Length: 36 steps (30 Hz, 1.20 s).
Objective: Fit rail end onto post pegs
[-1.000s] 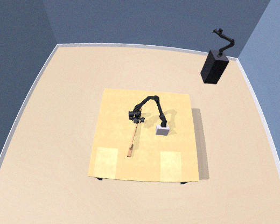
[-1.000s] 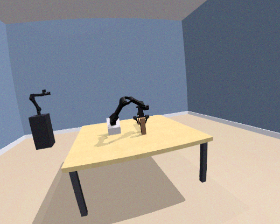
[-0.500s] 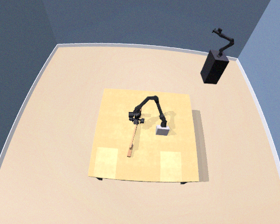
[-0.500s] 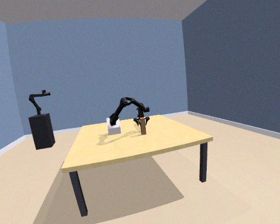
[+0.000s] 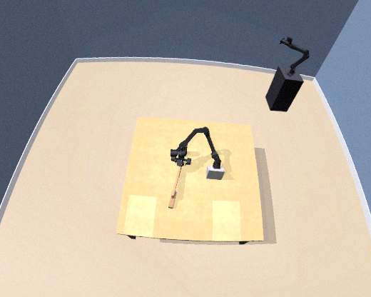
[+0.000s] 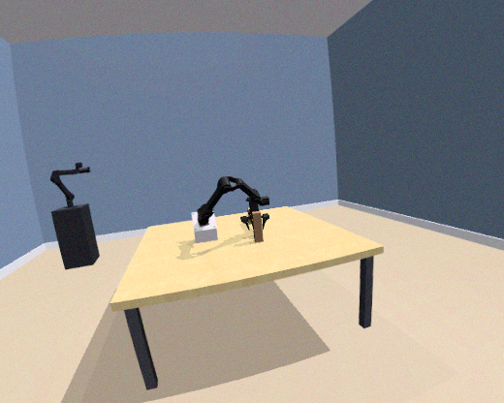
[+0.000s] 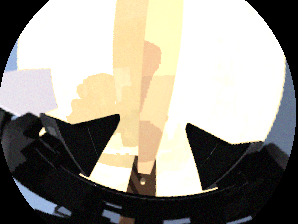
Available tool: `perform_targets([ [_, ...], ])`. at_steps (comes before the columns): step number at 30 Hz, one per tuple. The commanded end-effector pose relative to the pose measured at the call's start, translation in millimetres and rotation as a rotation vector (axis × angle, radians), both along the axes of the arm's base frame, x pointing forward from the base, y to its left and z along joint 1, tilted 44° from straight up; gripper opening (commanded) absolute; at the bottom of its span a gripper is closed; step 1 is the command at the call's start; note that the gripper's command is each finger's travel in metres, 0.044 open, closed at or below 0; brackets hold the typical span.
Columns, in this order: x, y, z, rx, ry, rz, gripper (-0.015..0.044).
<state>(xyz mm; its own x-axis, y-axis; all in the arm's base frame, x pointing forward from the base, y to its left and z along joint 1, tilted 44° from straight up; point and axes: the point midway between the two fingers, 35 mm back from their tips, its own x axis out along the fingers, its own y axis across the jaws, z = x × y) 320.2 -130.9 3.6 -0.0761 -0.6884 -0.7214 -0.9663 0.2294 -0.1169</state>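
1. My black parallel-jaw gripper (image 5: 180,162) (image 6: 255,229) (image 7: 153,121) has its two fingers spread apart, one on each side of the rail, clamped on nothing.
2. The long, light-brown wooden bed rail (image 5: 177,178) (image 7: 159,95) runs away from my gripper over the table, passing through the gap between my fingers in the wrist view.
3. Near my fingers is a dark brown wooden post (image 7: 145,185), with one pale round peg end (image 7: 143,182) showing (I cannot tell whether rail and post touch).
4. A brown wooden block (image 6: 258,227) stands upright in the exterior view, in front of my gripper.
5. The surface is one yellow wooden table (image 5: 198,210) (image 6: 245,263), with two paler rectangular patches on its top and two dark legs plain in the exterior view.
6. Around it lie a beige floor (image 5: 95,93) (image 6: 420,310), blue walls and pale skirting.
7. I count two black arms: mine, on a white-and-grey base block (image 5: 215,173) (image 6: 205,235), and another on a tall black pedestal (image 5: 284,91) (image 6: 75,237).
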Motion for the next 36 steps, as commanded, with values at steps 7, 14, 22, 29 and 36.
perform_targets([
  [7,-4.4,-7.5,-7.8,-0.005,0.014,0.002,0.0387],
  [14,-4.4,-7.5,-7.8,-0.005,0.014,0.002,0.0204],
  [22,-4.4,-7.5,-7.8,-0.005,0.014,0.002,0.0053],
  [29,-4.4,-7.5,-7.8,-0.005,0.014,0.002,0.0],
  [36,-4.4,-7.5,-7.8,-0.005,0.014,0.002,0.0],
])
